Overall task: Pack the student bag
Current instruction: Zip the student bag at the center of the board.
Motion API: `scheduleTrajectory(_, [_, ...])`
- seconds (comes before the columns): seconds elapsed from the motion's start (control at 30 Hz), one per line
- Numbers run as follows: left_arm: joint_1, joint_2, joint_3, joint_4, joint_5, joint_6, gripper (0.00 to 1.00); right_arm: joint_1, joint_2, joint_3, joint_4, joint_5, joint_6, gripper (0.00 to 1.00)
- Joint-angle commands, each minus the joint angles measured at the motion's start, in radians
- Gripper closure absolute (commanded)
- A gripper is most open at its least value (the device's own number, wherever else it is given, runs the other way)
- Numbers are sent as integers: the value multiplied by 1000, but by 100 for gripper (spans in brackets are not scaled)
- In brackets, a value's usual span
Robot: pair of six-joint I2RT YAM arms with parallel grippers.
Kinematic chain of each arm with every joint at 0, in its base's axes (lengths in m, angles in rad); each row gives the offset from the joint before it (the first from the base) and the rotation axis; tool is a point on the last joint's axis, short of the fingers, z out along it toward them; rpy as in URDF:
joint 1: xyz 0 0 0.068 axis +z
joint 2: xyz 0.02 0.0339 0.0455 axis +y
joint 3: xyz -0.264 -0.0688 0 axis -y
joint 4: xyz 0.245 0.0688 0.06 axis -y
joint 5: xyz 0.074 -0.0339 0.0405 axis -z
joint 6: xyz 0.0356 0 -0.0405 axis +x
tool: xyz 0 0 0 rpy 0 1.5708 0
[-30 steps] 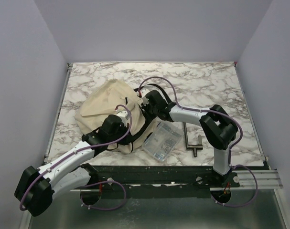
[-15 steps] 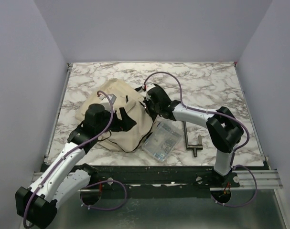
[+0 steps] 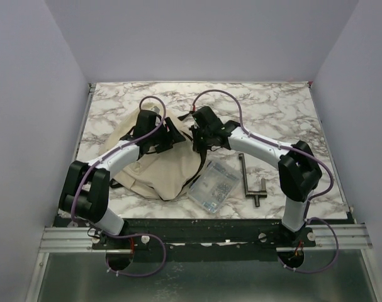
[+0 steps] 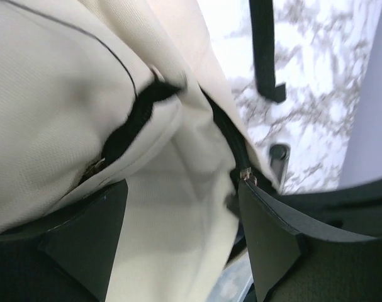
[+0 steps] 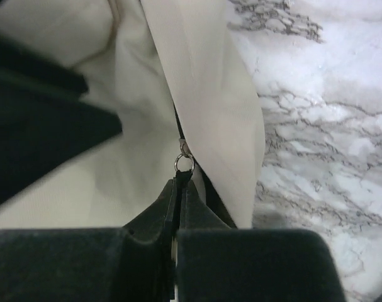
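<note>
Now that my left arm [image 3: 115,154] has swung from the near edge of the student bag [image 3: 159,176] round to its 2 o'clock side, the top view shows both wrists meeting over the bag's right side. The bag lies on the table [image 3: 272,113] toward 8 o'clock of its centre, and the clear pouch [image 3: 213,185] at the bag's 4 o'clock is not yet packed. From the left wrist, my left fingers [image 4: 84,233] stand spread, having just let go; the cream lip and dark zip line of the mouth lie between them, which the top view hides. From the right wrist, my right fingers [image 5: 165,214] are pressed together, newly shut, pinching the zip pull [image 5: 184,162] at the opening's edge. I judge the mouth is being readied before anything goes in.
</note>
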Motion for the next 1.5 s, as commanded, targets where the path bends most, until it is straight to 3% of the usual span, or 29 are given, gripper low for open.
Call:
scheduleTrajectory(0.0, [99,82,71,65,-46,-70,26,4,-92,-45,-129,-63,27,100])
scheduleTrajectory(0.27, [182,234,186,80,-7,-53,26,2,-249,-312,-16,-254,147,100])
scheduleTrajectory(0.43, [200,219,237,80,48,-22,26,4,-308,-530,332,-549,334,100])
scheduleTrajectory(0.5, [198,181,238,80,119,-20,26,3,-307,-527,374,-557,356,100])
scheduleTrajectory(0.63, [187,18,170,64,246,1,24,3,-311,-471,319,-533,345,100])
scheduleTrajectory(0.8, [114,-267,39,-119,259,104,27,-4,-327,-525,412,-530,489,100])
scheduleTrajectory(0.97, [11,-596,-229,-90,253,35,30,-4,-404,-736,761,-506,831,97])
scheduleTrajectory(1.07, [-129,-731,-362,-8,167,-41,35,-5,-431,-833,927,-464,977,95])
scheduleTrajectory(1.13, [-167,-771,-422,14,101,-101,36,-5,-431,-834,918,-466,956,95])
scheduleTrajectory(1.23, [-165,-754,-447,31,77,-231,48,-5,-423,-835,894,-513,883,94])
scheduleTrajectory(1.33, [-165,-671,-432,67,143,-294,50,-3,-417,-868,963,-559,845,82])
scheduleTrajectory(1.47, [-167,-589,-444,79,143,-385,49,-3,-418,-867,935,-587,777,82])
